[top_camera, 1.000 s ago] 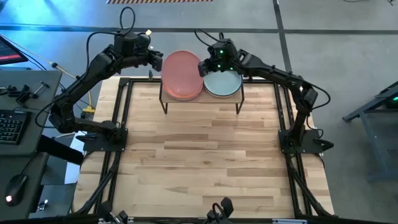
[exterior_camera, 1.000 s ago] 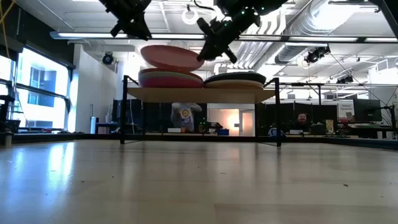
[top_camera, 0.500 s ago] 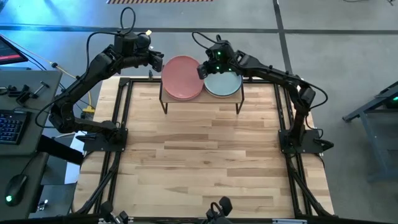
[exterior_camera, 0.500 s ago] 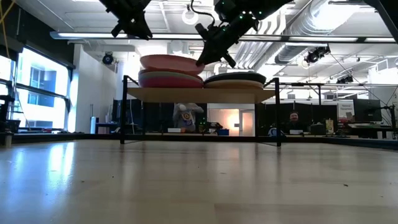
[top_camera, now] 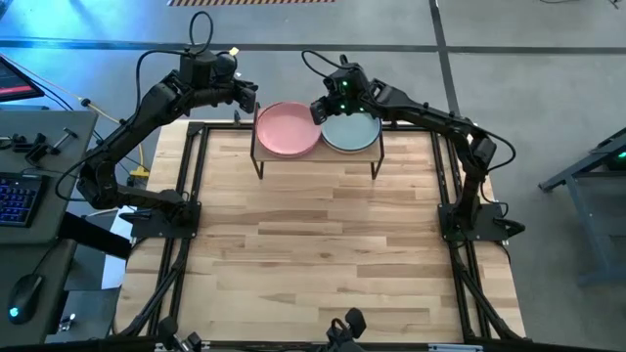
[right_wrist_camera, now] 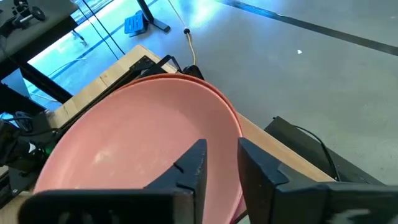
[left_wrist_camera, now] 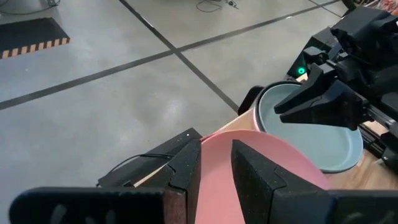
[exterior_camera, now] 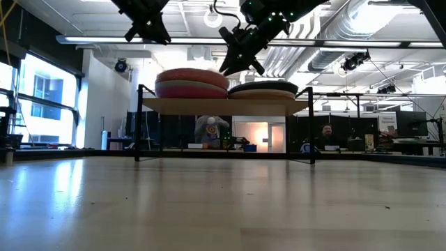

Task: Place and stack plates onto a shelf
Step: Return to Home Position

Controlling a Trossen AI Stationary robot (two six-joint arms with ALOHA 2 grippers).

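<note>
The pink plate [top_camera: 288, 129] lies flat on top of the left stack [exterior_camera: 191, 84] on the shelf [exterior_camera: 216, 106]. A pale grey-green plate [top_camera: 350, 131] tops the right stack [exterior_camera: 263, 89]. My right gripper [right_wrist_camera: 222, 146] hovers just above the pink plate's right rim [exterior_camera: 224, 75]. It is open by a narrow gap and touches nothing I can see. My left gripper [left_wrist_camera: 216, 149] is also narrowly open. It hangs in the air off the shelf's far left corner [top_camera: 249, 98], clear of the plates. The lower plates of both stacks show only as edges.
The shelf stands at the table's far edge on thin black legs [exterior_camera: 137, 129]. The wooden tabletop [top_camera: 313, 244] stretches in front of it toward the near edge. People sit in the room behind [exterior_camera: 209, 129]. A keyboard and tools lie on a desk at left [top_camera: 20, 196].
The pink plate stood tilted, with its left side raised and its right rim lower at my right gripper. It has come down and now lies flat on the left stack, apart from the fingers. My right gripper has stayed almost in place above that rim.
</note>
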